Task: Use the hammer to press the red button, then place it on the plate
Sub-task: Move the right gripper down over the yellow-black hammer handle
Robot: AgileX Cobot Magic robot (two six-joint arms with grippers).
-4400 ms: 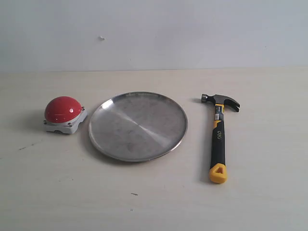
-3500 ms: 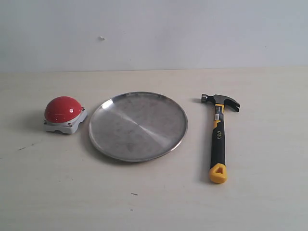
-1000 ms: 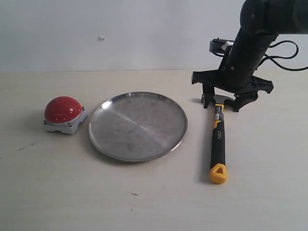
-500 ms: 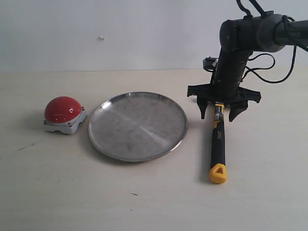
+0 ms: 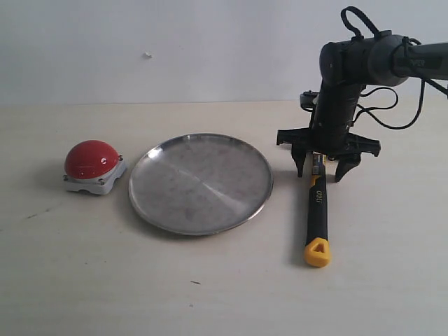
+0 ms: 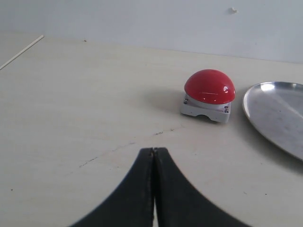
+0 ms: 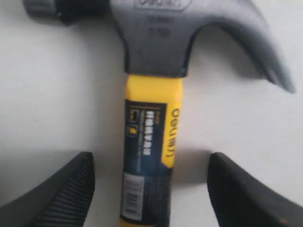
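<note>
The pale wooden tabletop carries everything. On it, the round shallow silver metal plate lies empty in the middle. To its right lies the claw hammer with the dark steel head and black-and-yellow handle, flat on the table and well apart from the plate, its yellow end toward the camera. The glossy red dome button on its light-grey base sits just beside the plate's left edge.

The right gripper hangs over the hammer with its jaws spread wide, one ribbed finger on each side of the handle just below the head, gripping nothing. The left gripper has its jaws pressed together, empty, well short of the button.

The step in hand looks like the grasp. To do it well, come straight down until the pads flank the handle, keep it centred, then close squarely across it so the head cannot twist.
</note>
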